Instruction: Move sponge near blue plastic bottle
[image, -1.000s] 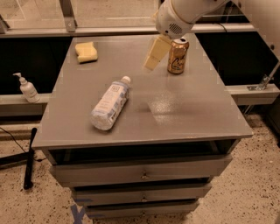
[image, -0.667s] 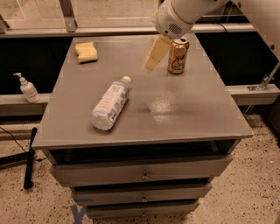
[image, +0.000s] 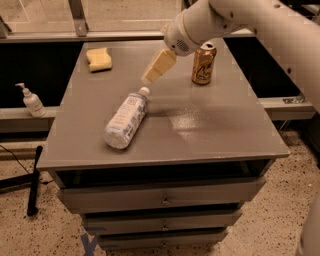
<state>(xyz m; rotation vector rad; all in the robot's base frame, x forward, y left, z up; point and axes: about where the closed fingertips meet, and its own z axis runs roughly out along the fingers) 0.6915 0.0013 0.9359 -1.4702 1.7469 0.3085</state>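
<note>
Sponge (image: 99, 58) lies flat on the table (image: 210, 130) in the far-left corner, abt 11 o'clock from the table's middle, nothing touching it. Blue plastic bottle (image: 126, 118) lies on its side well apart from the sponge, at roughly 5 o'clock from it, left of table centre; white cap points to abt 1 o'clock, base toward the front edge at 7 o'clock. Gripper (image: 149, 77) sits btwn the two in the picture, at abt 4 o'clock from the sponge and just at 12 o'clock from the bottle's cap, angled down-left from the white arm (image: 210, 25) coming in from 2 o'clock. Gripper has hold of nothing; can't tell how far open it is. Gold can (image: 203, 63) stands upright at 3 o'clock from the gripper, near the far-right side. White pump dispenser (image: 31, 100) stands off the table on a ledge at 9 o'clock
</note>
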